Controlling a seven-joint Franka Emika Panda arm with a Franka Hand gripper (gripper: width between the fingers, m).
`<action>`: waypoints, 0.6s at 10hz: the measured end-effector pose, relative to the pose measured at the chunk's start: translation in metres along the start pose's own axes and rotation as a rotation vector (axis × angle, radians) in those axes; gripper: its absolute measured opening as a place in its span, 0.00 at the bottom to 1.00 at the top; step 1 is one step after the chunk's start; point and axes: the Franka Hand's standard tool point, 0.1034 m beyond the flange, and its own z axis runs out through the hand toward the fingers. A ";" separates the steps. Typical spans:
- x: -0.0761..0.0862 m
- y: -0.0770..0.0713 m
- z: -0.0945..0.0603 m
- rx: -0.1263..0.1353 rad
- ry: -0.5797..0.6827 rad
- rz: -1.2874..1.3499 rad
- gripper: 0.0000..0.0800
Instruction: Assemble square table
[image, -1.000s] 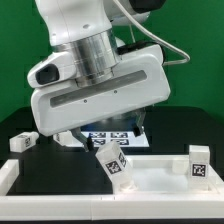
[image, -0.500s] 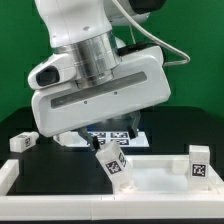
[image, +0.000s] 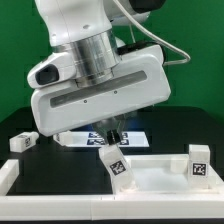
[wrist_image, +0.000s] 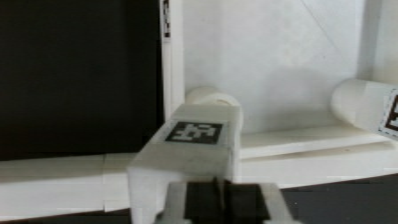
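The white square table top (image: 158, 180) lies at the front of the exterior view, and its flat face (wrist_image: 249, 70) fills much of the wrist view. A tagged white leg (image: 115, 164) (wrist_image: 196, 135) leans on it, tilted. My gripper (image: 112, 140) (wrist_image: 222, 190) hangs right over that leg's upper end. Its dark fingers are shut together with nothing between them. I cannot tell whether they touch the leg. A second leg (image: 199, 162) (wrist_image: 368, 105) stands upright near the top's corner on the exterior view's right.
A third white leg (image: 22, 142) lies loose on the black table at the exterior view's left. The marker board (image: 138, 134) lies behind the gripper. A low white border rail (image: 12, 172) runs along the front. The arm's big white hand hides the middle.
The fingers have come together from wide open to shut above the tilted leg. The leg has shifted slightly, down and toward the exterior view's right.
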 end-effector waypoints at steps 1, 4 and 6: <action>0.000 0.000 0.000 0.000 0.000 0.000 0.00; 0.000 0.000 0.000 0.000 0.000 0.000 0.00; 0.000 0.000 0.001 0.000 -0.001 0.000 0.30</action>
